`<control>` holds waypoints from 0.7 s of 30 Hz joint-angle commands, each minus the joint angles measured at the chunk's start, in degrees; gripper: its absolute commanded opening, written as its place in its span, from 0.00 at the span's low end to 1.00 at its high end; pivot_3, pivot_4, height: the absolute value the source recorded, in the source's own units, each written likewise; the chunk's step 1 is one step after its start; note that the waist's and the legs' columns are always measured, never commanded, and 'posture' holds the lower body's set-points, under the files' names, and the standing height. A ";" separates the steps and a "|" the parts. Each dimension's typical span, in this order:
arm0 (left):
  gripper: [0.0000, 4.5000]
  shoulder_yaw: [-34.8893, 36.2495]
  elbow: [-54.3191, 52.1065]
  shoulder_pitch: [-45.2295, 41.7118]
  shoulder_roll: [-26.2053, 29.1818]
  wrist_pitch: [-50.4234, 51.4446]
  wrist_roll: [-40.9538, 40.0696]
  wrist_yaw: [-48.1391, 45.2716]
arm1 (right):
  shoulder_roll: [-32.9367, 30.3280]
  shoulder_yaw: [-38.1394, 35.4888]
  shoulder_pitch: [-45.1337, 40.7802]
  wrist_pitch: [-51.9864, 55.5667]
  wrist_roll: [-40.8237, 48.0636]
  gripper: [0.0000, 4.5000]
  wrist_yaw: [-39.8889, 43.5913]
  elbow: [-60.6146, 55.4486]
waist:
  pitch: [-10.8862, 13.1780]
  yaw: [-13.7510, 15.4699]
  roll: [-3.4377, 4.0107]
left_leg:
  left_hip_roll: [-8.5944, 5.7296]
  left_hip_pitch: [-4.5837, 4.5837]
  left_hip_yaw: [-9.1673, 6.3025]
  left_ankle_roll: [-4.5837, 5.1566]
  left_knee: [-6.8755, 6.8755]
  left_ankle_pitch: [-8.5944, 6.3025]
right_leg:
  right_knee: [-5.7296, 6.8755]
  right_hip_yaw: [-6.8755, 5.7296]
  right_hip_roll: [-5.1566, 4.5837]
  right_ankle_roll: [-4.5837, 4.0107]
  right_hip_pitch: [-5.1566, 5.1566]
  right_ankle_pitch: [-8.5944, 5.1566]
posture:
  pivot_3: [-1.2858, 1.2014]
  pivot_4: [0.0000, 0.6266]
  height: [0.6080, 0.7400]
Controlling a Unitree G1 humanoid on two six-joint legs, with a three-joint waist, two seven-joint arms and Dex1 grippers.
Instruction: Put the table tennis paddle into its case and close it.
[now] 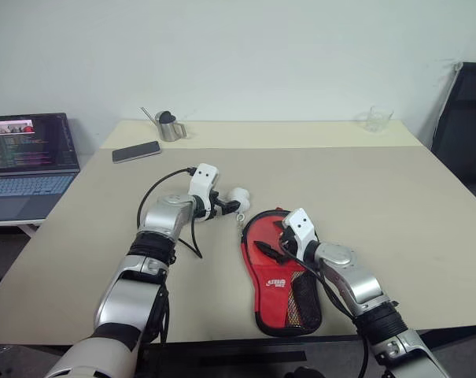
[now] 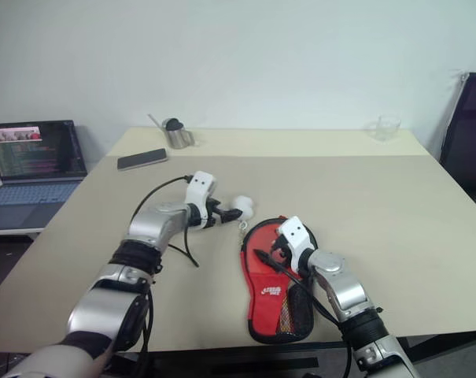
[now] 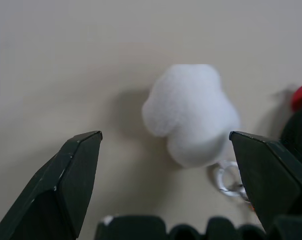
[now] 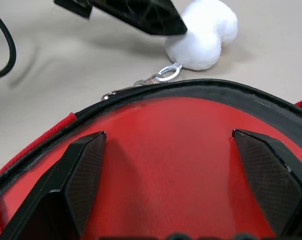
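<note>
Left jaws wide, flanking pom-pom (image 3: 190, 115); right jaws wide over case (image 1: 278, 272).

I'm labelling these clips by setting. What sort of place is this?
Probably an office or lab: a plain table against a bare wall, an open laptop showing code on a side desk, a phone, and a black chair at the edge.

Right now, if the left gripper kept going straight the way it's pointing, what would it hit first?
Most likely the white pom-pom. It lies on the table dead ahead of the open left gripper, about centred between its fingers. The case sits off to one side. How much gap remains is hard to judge.
</note>
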 commanded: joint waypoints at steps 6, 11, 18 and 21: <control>1.00 0.99 12.28 -6.85 -5.89 -7.72 2.69 3.05 | 0.52 0.64 1.74 2.40 -0.97 0.99 0.47 0.51 | -0.03 -0.12 -0.01 | 0.00 0.00 0.02 0.00 0.00 0.00 | 0.01 -0.01 0.00 0.00 -0.02 0.00 | 0.52 0.24 1.00; 1.00 1.19 19.16 -9.54 -7.15 -10.51 4.54 7.37 | 0.87 0.68 2.45 3.60 -0.94 0.99 0.18 -1.02 | -0.04 -0.13 -0.03 | 0.00 0.01 0.05 0.00 0.00 0.00 | 0.01 -0.01 -0.01 0.01 -0.02 0.00 | 0.52 0.24 1.00; 0.64 0.00 22.89 -10.96 -9.73 -14.40 7.56 8.71 | 1.34 0.59 2.45 4.64 -1.15 1.00 0.02 -1.46 | -0.13 -0.12 -0.04 | -0.01 0.01 0.04 0.00 0.00 0.00 | 0.02 -0.02 -0.01 0.01 -0.01 0.01 | 0.52 0.24 1.00; 0.39 -0.38 24.49 -12.44 -10.29 -16.02 9.03 9.03 | 1.77 0.57 2.16 4.99 -1.39 1.00 -0.02 -1.34 | -0.15 -0.12 -0.04 | -0.01 0.02 0.06 0.00 0.00 0.00 | 0.05 -0.03 -0.01 0.01 -0.01 0.01 | 0.52 0.24 1.00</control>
